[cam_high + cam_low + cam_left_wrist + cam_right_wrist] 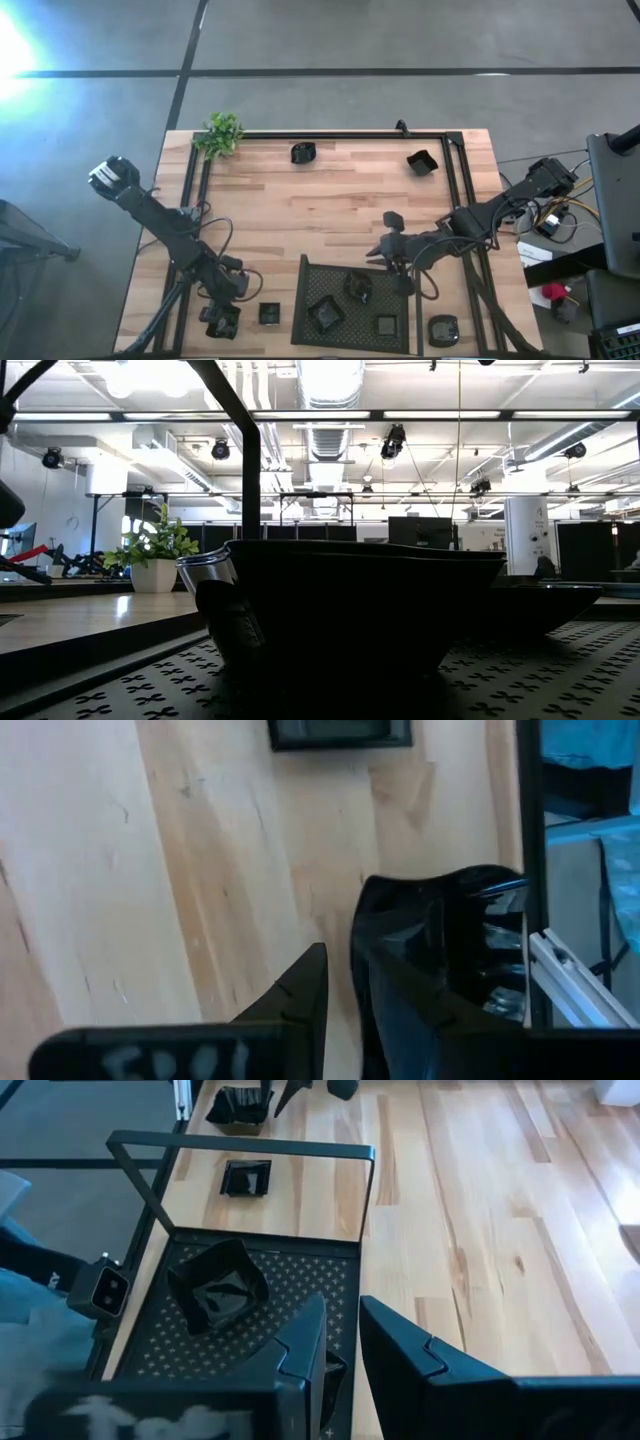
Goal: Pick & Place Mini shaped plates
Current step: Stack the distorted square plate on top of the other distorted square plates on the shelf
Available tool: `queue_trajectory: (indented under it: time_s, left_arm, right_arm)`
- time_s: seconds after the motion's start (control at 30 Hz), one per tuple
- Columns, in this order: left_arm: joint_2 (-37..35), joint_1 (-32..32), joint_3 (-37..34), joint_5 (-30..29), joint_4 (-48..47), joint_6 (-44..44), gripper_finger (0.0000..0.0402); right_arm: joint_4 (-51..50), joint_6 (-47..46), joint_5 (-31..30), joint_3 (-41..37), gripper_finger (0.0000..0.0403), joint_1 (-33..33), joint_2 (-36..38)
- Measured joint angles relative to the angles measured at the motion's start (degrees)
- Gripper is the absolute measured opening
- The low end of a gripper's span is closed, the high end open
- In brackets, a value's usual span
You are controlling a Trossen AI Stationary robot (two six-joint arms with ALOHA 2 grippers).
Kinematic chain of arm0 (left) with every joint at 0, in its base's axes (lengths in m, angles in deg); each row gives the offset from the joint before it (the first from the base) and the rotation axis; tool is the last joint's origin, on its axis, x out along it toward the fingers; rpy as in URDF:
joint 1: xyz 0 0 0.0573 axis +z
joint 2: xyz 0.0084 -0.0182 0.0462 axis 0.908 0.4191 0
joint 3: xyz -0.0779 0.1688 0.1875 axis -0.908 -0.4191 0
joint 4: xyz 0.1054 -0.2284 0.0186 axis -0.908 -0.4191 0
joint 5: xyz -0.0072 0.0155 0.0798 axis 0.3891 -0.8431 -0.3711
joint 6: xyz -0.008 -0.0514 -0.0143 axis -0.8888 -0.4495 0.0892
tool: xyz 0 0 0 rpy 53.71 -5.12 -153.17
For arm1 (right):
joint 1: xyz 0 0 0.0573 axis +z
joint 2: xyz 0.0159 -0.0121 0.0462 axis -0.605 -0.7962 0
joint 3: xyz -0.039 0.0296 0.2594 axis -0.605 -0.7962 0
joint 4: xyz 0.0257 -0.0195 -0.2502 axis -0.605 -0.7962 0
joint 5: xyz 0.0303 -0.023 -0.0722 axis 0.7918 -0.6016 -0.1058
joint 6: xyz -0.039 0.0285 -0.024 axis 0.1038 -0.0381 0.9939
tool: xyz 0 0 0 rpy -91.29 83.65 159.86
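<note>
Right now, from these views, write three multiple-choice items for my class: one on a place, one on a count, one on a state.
1. Where is the left claw?
A. Over the mesh tray
B. At a mini plate on bare wood, left of the tray
C. Beside the plant

2. How many mini plates lie on the wood along the table edge where the plant stands?
A. None
B. Two
C. Five

3. How is the right claw?
A. Open, holding nothing
B. Shut on the plant
C. Shut on the tray's rim

Answers:
1 B: the left claw is down at a mini plate outside the mesh tray.
2 B: one plate and another share the edge with the plant.
3 A: the right claw shows a clear gap between its fingers.
</note>
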Motion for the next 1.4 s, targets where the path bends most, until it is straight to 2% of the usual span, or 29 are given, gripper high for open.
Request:
queue_trajectory:
  time_s: [0.83,1.4]
  left_arm:
    - [0.0,-0.7,-5.1,0.3,5.1,-3.7,0.0071]
    - [0.0,-0.7,-5.3,0.8,5.5,-3.5,0.0071]
  right_arm:
    - [0.0,0.5,0.0,0.0,0.0059,0.0,0.0]
    - [0.0,0.5,0.1,0.0,0.0059,0.0,0.0]
